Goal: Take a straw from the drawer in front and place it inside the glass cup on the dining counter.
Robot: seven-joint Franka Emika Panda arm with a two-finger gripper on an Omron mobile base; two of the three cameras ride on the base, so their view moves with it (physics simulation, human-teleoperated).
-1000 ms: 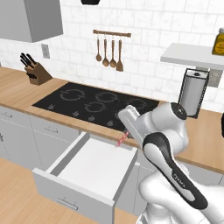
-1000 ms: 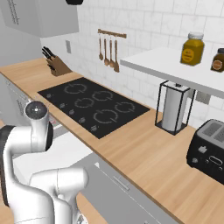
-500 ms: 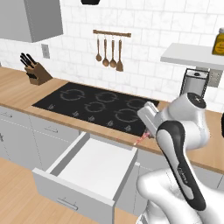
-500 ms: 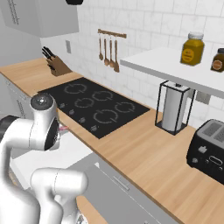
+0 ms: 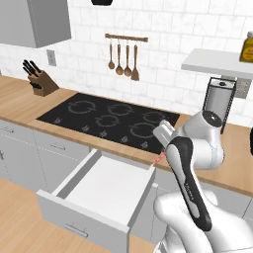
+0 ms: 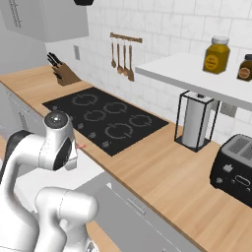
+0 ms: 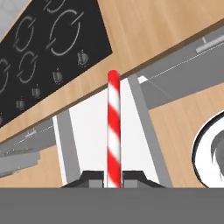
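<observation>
Where the hand view looks along the gripper (image 7: 113,177), its two dark fingertips are seen clamped on the base of the straw (image 7: 113,131), a red-and-white striped stick that rises straight up the middle of that view. Below the straw lies the open drawer (image 7: 92,127), its white interior bare, with wood floor to either side and the counter edge and black cooktop (image 7: 48,35) beyond.

From the left base view, the drawer (image 5: 106,190) is seen pulled well out of the light-grey cabinet, with a slim bar handle on its front. Just above its right rear corner a short pink-red tip of the straw (image 5: 158,159) shows beside the white forearm, at the counter's front edge. In the right base view the same red tip (image 6: 80,145) is seen beside the arm's upper joint, over the counter edge in front of the cooktop (image 6: 106,118).

Farther back, a knife block (image 5: 41,81) stands at the left on the wood counter, and a paper-towel holder (image 5: 217,101) at the right. A black toaster (image 6: 235,170) sits at the far right. On the tiled wall four wooden utensils (image 5: 122,62) hang from a rail. On the white shelf (image 6: 197,74) stands a yellow jar (image 6: 216,54); its label cannot be read.
</observation>
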